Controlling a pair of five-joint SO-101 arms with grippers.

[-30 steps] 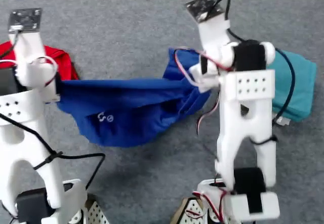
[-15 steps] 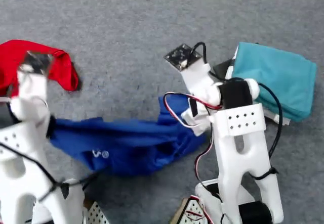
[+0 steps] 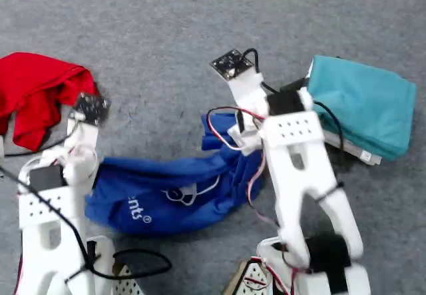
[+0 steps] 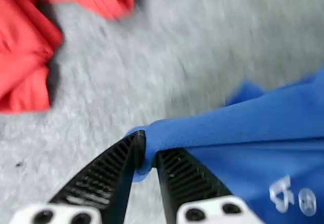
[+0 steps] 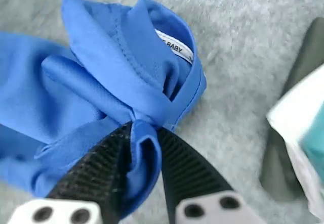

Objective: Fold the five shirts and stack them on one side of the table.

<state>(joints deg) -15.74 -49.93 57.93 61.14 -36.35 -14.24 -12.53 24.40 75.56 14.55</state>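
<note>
While left hand (image 4: 147,150), right hand (image 5: 145,133) pinch blue shirt (image 3: 166,195), red shirt (image 3: 36,88) apart (crumpled).

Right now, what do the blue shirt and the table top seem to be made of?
Blue shirt: thin, smooth cloth, possibly synthetic; it drapes in soft folds, with stitched hems and a faint sheen. Table top: grey felt or short-pile carpet, matte, judging by its fuzzy, speckled surface.

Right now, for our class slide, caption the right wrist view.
Right gripper pinches a bunched fold of the blue shirt over the grey table.
</note>
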